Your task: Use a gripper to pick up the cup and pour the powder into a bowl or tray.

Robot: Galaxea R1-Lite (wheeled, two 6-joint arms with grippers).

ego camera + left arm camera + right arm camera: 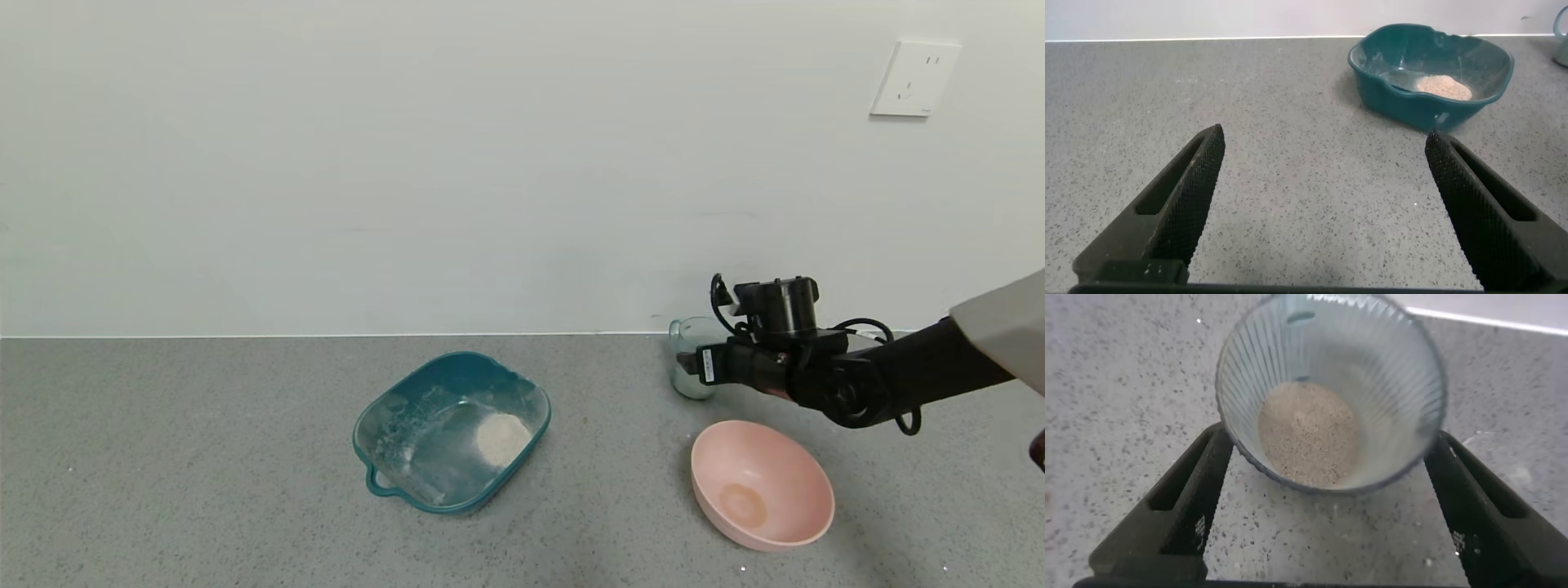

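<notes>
The ribbed clear cup [688, 336] stands near the wall at the back right of the counter, with pale beige powder [1308, 429] in its bottom. My right gripper [690, 367] is open around it, one finger on each side of the cup [1331, 343], close to its walls. The teal tray [451, 431] sits mid-counter with a small powder mound [502, 435] and white smears inside. My left gripper [1323, 163] is open and empty, well above bare counter, facing the tray [1404, 114]; it does not show in the head view.
A round pink bowl [761, 483] lies tilted on the counter just in front of the right arm. The wall runs along the back edge, with a white socket [914, 79] at the upper right. Grey speckled counter lies between the tray and the bowl.
</notes>
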